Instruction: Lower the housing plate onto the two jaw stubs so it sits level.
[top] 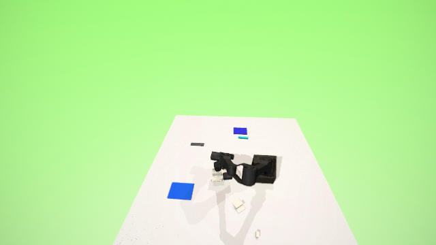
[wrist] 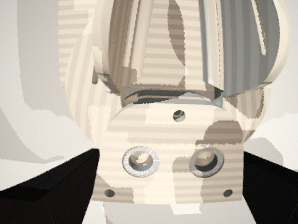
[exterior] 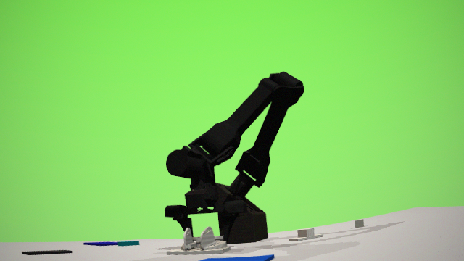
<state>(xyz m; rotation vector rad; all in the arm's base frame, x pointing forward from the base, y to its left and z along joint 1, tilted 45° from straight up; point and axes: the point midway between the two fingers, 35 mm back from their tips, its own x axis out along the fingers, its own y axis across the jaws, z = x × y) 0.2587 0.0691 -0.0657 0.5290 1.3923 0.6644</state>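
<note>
The cream housing plate (wrist: 165, 132), with two ringed holes, lies between the fingers of my gripper (wrist: 167, 157) (exterior: 206, 236) (top: 223, 171), which is shut on its two sides. In the exterior view the plate is low, mostly hidden behind the two upright jaws. The left jaw (exterior: 187, 236) (wrist: 104, 45) and the right jaw (exterior: 207, 236) (wrist: 250, 45) rise side by side from the cream base (exterior: 175, 252) (wrist: 80, 107). The plate is over the base at the foot of the jaws. The stubs and pins beneath it are hidden, so I cannot tell whether it is fully seated.
A blue pad (top: 180, 191) lies left of the base in the top view. A dark blue pad (top: 240, 131), a cyan bar (top: 243, 137) and a dark bar (top: 197, 144) lie farther back. A cream block (top: 238, 203) and a small cream piece (top: 257, 234) are nearer the front.
</note>
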